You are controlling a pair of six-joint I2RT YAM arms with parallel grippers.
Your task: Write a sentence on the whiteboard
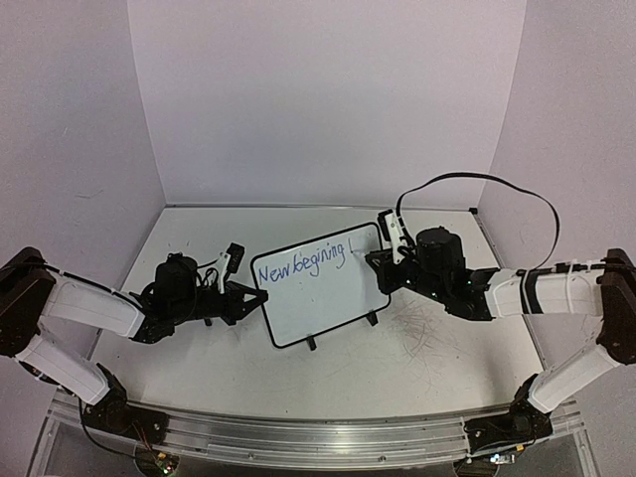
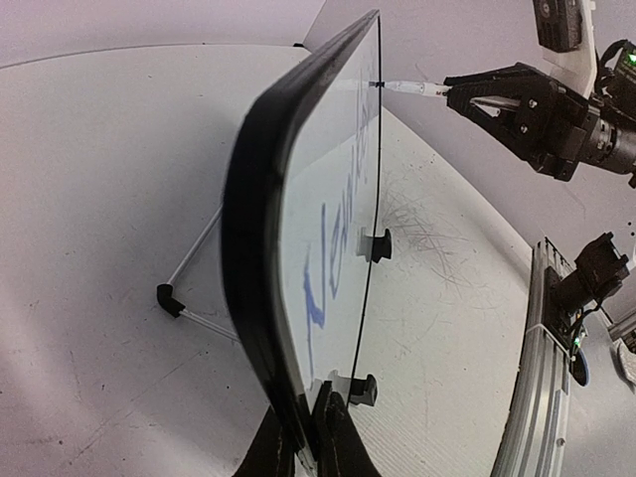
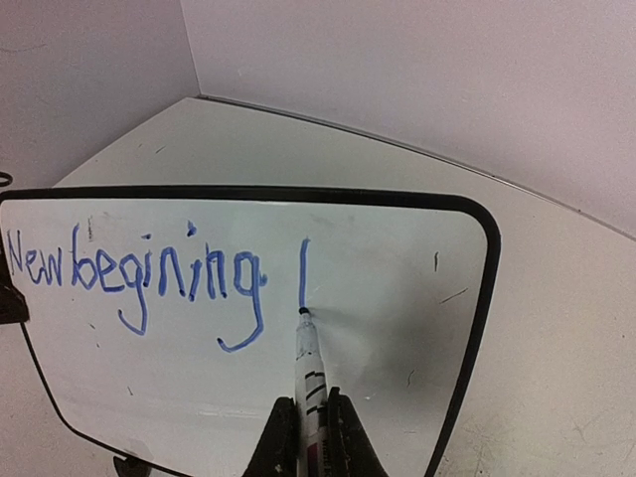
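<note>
Board (image 1: pixel 320 298) edge clamped by L gripper (image 2: pixel 301 442). Marker (image 3: pixel 307 358) clamped in R gripper (image 3: pixel 310 422); tip touching board, at stroke after sentence (image 3: pixel 139 273) "New begining".

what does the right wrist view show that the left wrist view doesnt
Only right wrist: the sentence face-on, reading "New begining" plus one vertical stroke, with the marker tip at its foot. Only left wrist: the whiteboard edge-on, its wire stand behind, two black feet, and the left gripper shut on its near edge. Both: the right gripper holding the marker against the board, and blue writing.
</note>
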